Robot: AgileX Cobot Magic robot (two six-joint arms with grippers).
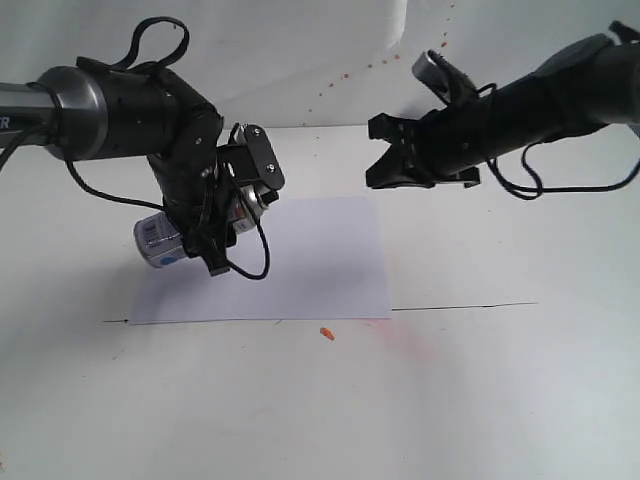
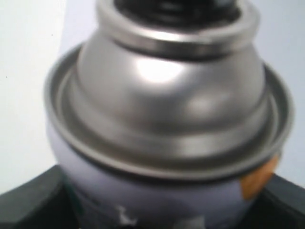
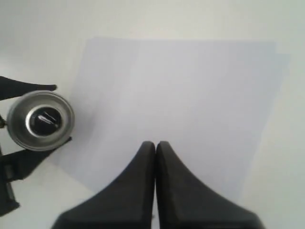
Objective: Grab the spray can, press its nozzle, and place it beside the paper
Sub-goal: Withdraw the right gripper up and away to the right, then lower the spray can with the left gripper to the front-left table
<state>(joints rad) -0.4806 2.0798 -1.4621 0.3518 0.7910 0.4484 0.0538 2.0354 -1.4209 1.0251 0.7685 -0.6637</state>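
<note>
My left gripper (image 1: pixel 237 210) is shut on the spray can (image 1: pixel 160 240) and holds it tilted in the air over the paper's left edge. In the left wrist view the spray can's silver dome (image 2: pixel 167 95) fills the picture, with the black nozzle (image 2: pixel 176 9) cut off at the frame edge and dark fingers (image 2: pixel 28 205) on either side. The right wrist view looks at the spray can (image 3: pixel 40 120) end-on, its nozzle (image 3: pixel 44 120) in the middle. The paper (image 1: pixel 300 260) lies flat on the table. My right gripper (image 1: pixel 385 152) hovers shut and empty over the paper (image 3: pixel 181 95), apart from the can.
A small orange speck (image 1: pixel 326 333) lies just in front of the paper. A thin dark line (image 1: pixel 460 305) runs across the white table to the paper's right. Orange spots (image 1: pixel 345 75) dot the white backdrop behind.
</note>
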